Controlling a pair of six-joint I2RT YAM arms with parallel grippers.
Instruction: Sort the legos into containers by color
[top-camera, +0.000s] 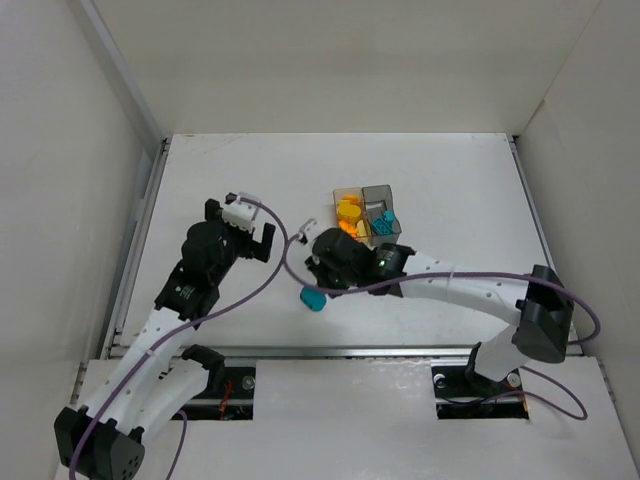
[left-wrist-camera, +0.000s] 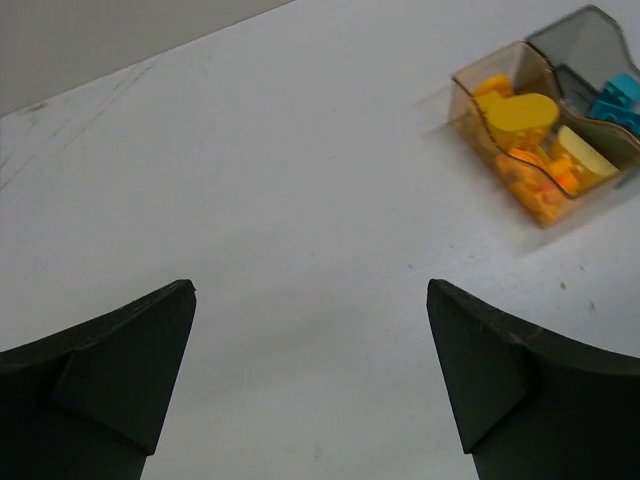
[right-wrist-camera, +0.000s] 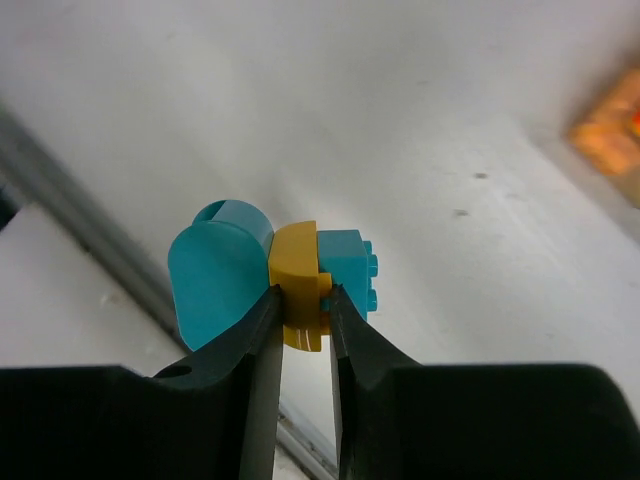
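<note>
My right gripper is shut on a yellow lego that is stuck between a rounded teal piece and a teal brick. It holds this cluster well above the table, near-left of the bins. The orange-amber bin holds orange and yellow pieces. The smoky grey bin joined to its right holds teal pieces. My left gripper is open and empty over bare table, left of the bins, with nothing between its fingers.
White walls enclose the table on three sides. A metal rail runs along the near edge, close below the right gripper. A purple cable loops between the two arms.
</note>
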